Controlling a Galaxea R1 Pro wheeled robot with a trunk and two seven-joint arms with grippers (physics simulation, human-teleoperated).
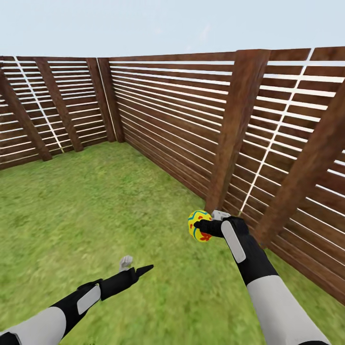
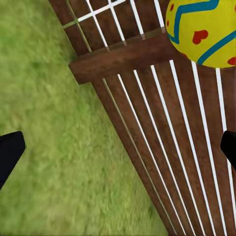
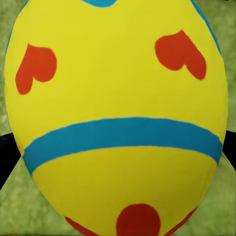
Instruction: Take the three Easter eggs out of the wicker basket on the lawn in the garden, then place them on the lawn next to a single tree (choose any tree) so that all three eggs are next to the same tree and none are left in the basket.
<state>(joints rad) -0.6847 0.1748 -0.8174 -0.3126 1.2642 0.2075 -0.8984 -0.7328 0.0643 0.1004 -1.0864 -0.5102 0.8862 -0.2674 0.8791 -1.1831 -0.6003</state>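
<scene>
My right gripper is shut on one Easter egg, yellow with red hearts and dots and blue bands, held above the lawn close to the fence. The right wrist view sees that egg up close, with dark fingers at its sides. The same egg appears in the left wrist view against the fence slats. My left gripper hangs low over the grass, open, with nothing between its fingers. The wicker basket and the tree are out of view.
A brown horizontal-slat wooden fence runs along the right and turns a corner at the back left. A thick post and slanted braces stand just beyond the held egg. Open grass spreads to the left.
</scene>
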